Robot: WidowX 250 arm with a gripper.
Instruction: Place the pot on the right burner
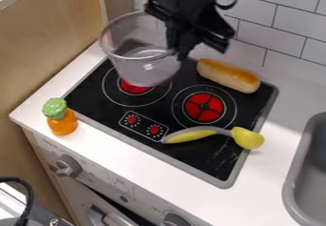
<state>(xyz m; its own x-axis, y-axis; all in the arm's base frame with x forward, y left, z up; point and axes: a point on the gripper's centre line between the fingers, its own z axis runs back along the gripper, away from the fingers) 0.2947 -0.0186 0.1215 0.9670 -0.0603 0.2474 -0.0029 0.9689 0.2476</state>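
Observation:
The black gripper [181,52] hangs above the back of the stove, shut on the right side of a clear pot [141,66]. Tilted a little, the see-through pot is over the left burner [135,87], whose red centre shows partly below it. The right burner [204,107], a red disc with a dark cross inside white rings, lies uncovered to the lower right of the pot.
A hot dog bun [228,76] lies at the stove's back right. A yellow and grey spoon-like utensil [213,134] crosses its front right edge. An orange toy with a green top [60,118] stands left; a grey sink [307,172] is right.

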